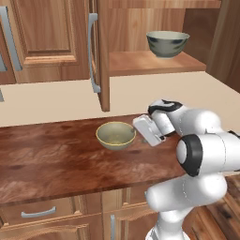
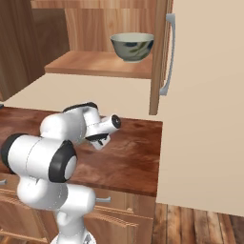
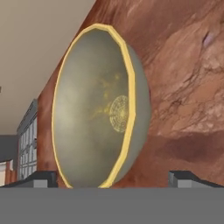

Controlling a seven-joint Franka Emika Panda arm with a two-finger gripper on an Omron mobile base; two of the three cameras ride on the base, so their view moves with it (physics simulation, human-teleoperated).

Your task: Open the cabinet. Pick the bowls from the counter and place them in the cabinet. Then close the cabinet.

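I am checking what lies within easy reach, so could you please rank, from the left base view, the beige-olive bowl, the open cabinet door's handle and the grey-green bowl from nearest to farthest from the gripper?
1. The beige-olive bowl, on the counter right beside the open gripper.
2. The open cabinet door's handle, up and to the left.
3. The grey-green bowl, high on the cabinet shelf.

The scene is seen from behind the arm, on its left, in the left base view, looking forward and down at the counter (image 1: 56, 154) and the open cabinet (image 1: 154, 63). The same counter (image 2: 128, 157) and cabinet (image 2: 95, 64) are seen from behind on the right. In the hand view, the olive bowl (image 3: 94, 109) is seen from very close, rolled sideways.
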